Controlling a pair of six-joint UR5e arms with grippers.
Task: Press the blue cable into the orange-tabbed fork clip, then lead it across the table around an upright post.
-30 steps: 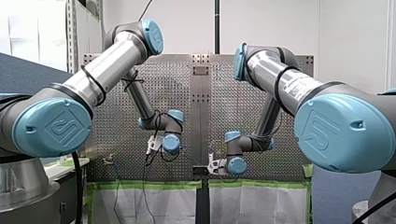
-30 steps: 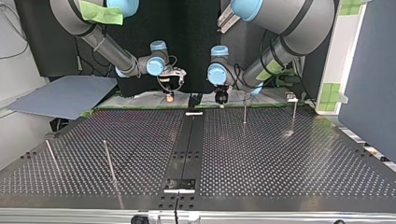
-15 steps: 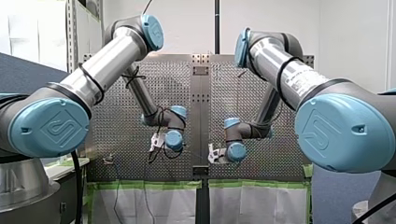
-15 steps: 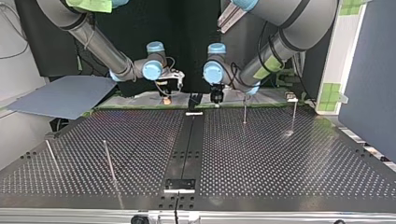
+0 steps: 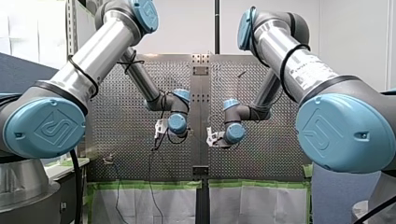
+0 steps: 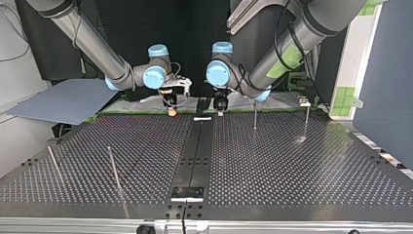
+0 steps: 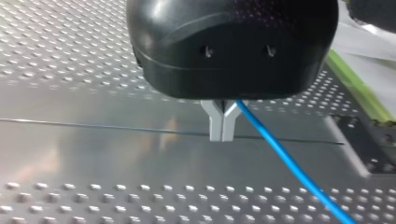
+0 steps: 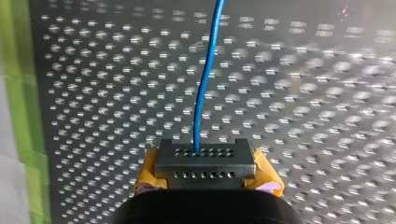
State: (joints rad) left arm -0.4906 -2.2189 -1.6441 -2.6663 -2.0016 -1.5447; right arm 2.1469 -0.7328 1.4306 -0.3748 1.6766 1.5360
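My left hand (image 7: 222,136) has its metal fingers pinched together on the blue cable (image 7: 289,163), which trails off slantwise over the desk (image 7: 93,154). My right hand (image 8: 205,163), yellow-padded, is closed on the same cable, which runs straight ahead of it. In the top view both hands hover at the desk's 12 o'clock edge, with an upright post (image 6: 254,114) at 3 o'clock from my left hand.

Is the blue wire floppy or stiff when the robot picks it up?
Probably bendy, not limp: the blue cable leaves the jaws of my right gripper in a gentle curve, unkinked. It looks thin, so likely light. Its smooth coat might slip through a loose grip.
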